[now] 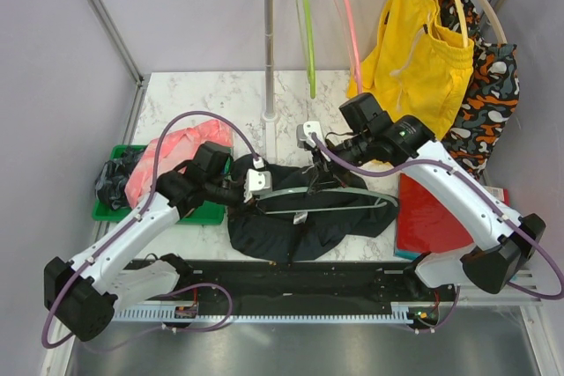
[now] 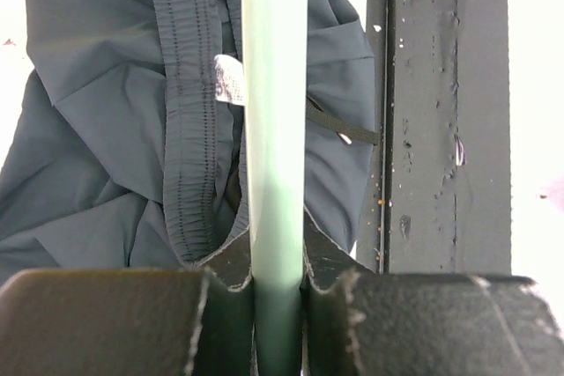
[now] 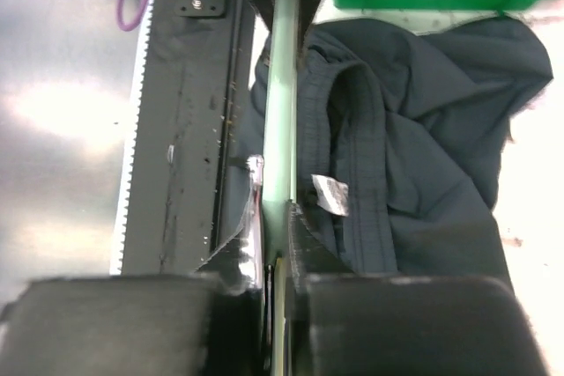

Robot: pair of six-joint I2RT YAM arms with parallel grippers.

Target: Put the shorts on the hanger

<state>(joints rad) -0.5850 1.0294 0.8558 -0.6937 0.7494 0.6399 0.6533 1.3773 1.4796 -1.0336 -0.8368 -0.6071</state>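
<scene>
Top external view: the black shorts [image 1: 291, 228] lay crumpled at the table's centre, with the thin, curved, pale teal hanger [image 1: 352, 191] held above them. The left gripper [image 2: 278, 281] was clenched on the hanger's smooth plastic bar at its left end. The right gripper [image 3: 280, 231] was clamped on the same bar further right. A ribbed waistband with a white label [image 2: 229, 79] lay beside the bar. A green tray [image 1: 201, 214] holding pink cloth [image 1: 176, 154] sat left, a flat red slab [image 1: 432, 217] right, a black rail [image 1: 308, 279] near, and a rack pole [image 1: 268, 41] far.
</scene>
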